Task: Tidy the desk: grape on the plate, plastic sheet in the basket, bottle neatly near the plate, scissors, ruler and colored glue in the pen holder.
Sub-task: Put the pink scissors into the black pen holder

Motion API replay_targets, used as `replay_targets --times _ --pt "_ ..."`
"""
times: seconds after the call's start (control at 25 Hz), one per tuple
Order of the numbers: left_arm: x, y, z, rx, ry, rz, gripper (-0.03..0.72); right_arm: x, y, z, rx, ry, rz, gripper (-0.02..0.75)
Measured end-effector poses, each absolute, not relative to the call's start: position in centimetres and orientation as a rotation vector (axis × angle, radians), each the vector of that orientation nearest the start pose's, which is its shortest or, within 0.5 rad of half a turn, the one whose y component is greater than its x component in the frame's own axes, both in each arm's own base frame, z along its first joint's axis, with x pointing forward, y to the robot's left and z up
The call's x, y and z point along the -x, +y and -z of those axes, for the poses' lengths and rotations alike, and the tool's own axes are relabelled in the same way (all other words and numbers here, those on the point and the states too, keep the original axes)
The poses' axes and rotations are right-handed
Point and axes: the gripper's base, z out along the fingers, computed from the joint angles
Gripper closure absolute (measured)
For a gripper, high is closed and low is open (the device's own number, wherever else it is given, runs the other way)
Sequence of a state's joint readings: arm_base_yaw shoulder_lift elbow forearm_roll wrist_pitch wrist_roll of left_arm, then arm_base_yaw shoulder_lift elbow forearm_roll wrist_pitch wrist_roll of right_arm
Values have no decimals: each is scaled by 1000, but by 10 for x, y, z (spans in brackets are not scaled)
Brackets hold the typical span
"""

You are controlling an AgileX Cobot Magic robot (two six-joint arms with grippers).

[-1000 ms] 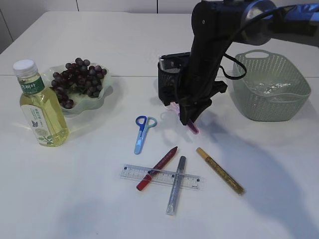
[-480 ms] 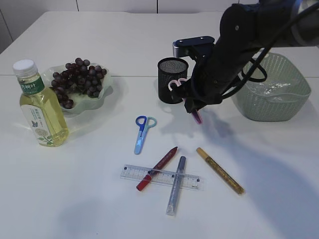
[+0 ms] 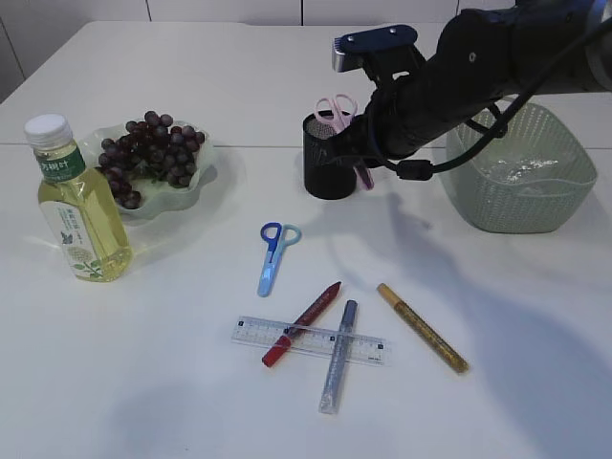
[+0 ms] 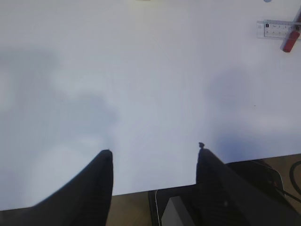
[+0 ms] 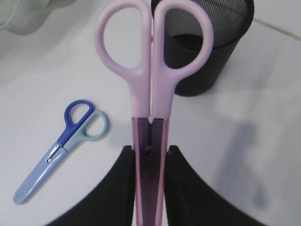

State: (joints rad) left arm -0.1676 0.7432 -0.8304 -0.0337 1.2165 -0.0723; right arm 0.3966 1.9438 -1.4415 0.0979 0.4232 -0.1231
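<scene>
My right gripper is shut on the blades of pink scissors, handles pointing away. In the exterior view the pink scissors are held at the right rim of the black mesh pen holder, handles above its rim. Blue scissors lie on the table. A clear ruler lies across a red glue pen and a silver one; a gold one lies beside them. Grapes sit on the plate. The bottle stands left of it. My left gripper is open and empty.
The green basket at the right holds the plastic sheet. The right arm stretches between the basket and the pen holder. The left wrist view shows bare white table near its front edge, with the ruler end at the top right.
The right arm rose and swung back with the pink scissors. They went from hanging blade-down near the table to handles-up at the pen holder's rim.
</scene>
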Motion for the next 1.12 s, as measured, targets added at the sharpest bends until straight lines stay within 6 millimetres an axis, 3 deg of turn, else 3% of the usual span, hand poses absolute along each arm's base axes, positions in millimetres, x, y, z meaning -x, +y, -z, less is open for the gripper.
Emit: replay_targets --times 0.48,1.12 --pt "-105 -21 -329 -121 2615 130 280 -426 178 -252 451 1926 -215 613" --pt "-105 -20 -329 -121 2615 122 281 -468 194 -218 407 1781 -216 613"
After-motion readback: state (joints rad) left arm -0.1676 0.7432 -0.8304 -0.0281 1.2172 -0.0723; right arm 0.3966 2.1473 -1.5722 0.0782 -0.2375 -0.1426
